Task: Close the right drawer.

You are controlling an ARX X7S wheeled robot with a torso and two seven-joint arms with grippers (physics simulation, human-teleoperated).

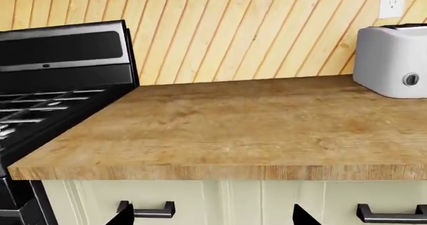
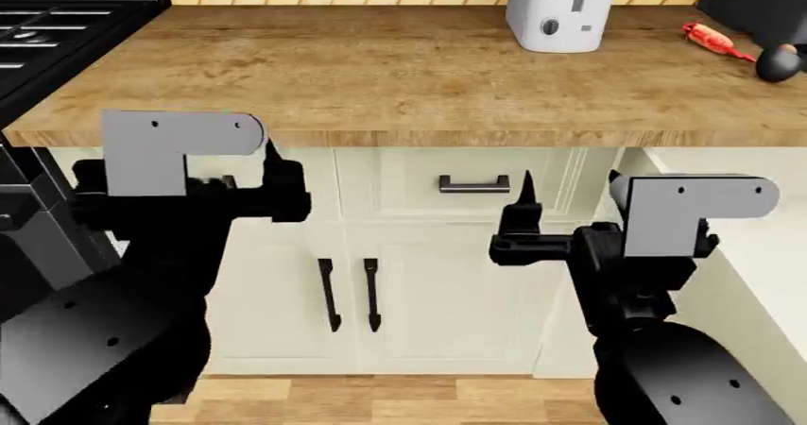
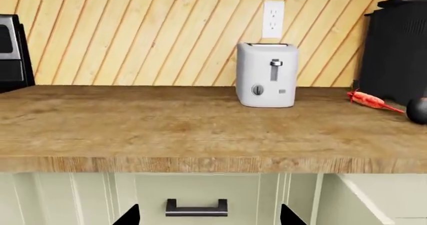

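The right drawer (image 2: 746, 279) stands pulled out at the right of the head view. Only its pale cream side wall shows, running toward me past the right arm; its front and handle are hidden. That wall (image 3: 377, 200) also slants across the corner of the right wrist view. My right gripper (image 2: 523, 198) is open and empty. It faces the shut middle drawer's short black handle (image 3: 196, 207), left of the open drawer. My left gripper (image 2: 270, 165) is open too, in front of the left drawer's handle (image 1: 147, 210). Neither gripper touches anything.
A wooden countertop (image 2: 378, 76) overhangs the drawers. On it stand a white toaster (image 2: 561, 9), a red object (image 2: 710, 38), a black ball (image 2: 780, 61) and a black appliance (image 3: 397, 45). A black stove (image 1: 47, 85) is on the left. Cabinet doors with long handles (image 2: 350, 295) sit below.
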